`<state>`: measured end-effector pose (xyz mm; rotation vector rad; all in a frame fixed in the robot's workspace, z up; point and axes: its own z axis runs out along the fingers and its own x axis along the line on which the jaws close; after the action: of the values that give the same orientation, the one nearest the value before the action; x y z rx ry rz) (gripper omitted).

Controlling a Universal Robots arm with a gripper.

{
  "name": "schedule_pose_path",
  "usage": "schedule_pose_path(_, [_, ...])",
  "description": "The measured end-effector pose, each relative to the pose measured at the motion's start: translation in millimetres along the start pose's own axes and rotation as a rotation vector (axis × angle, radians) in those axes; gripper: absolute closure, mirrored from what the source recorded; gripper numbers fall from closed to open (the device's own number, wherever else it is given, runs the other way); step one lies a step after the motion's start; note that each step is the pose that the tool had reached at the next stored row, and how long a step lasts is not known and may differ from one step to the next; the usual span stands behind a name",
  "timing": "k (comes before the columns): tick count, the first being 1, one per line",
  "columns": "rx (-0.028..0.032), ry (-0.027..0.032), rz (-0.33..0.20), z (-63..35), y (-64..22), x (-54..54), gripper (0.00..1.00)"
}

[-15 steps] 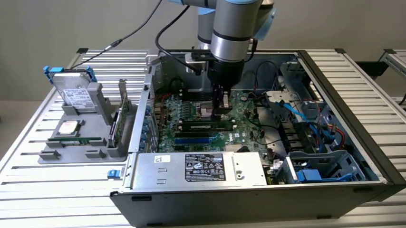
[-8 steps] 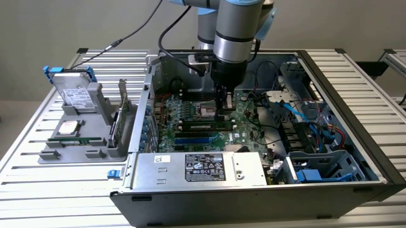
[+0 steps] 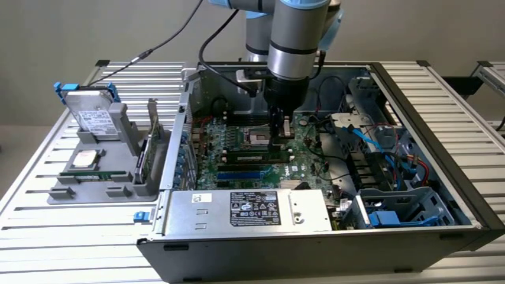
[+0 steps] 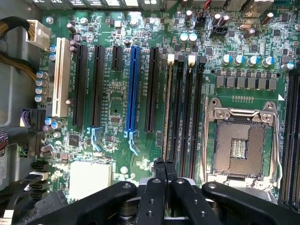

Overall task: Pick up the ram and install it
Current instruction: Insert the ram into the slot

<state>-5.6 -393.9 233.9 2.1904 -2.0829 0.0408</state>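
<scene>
The ram (image 3: 252, 157) (image 4: 166, 112) stands on edge in a black memory slot (image 4: 179, 108) on the motherboard (image 3: 236, 142) (image 4: 112, 98), inside the open case (image 3: 442, 118). In the exterior view it runs left to right, its green face and dark chips towards the near side. In the wrist view it is seen edge-on as a thin pale line, with empty black slots just beside it.

The gripper (image 3: 278, 142) (image 4: 164, 168) hangs straight down over the ram's end on the exterior view's right. Its fingers (image 4: 160, 169) are drawn narrow, with no gap showing between them, and their tips meet the ram's top edge. Whether they pinch the board or only rest on it cannot be told.

The open processor socket (image 3: 261, 137) (image 4: 239, 145) lies just beyond the memory slots, on the far side. A blue slot (image 3: 245, 176) (image 4: 133, 89) lies on the near side. The power supply (image 3: 245, 210) fills the case's near corner.

On the exterior view's left, right beside the case, a grey tray (image 3: 118, 118) on the table (image 3: 47, 177) holds a tilted hard drive (image 3: 91, 118) and a square processor (image 3: 85, 158).
</scene>
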Motion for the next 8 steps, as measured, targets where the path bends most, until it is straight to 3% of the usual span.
schedule_pose_path(8, [0.0001,-0.0003,0.000,3.2,-0.3,-0.4,0.90])
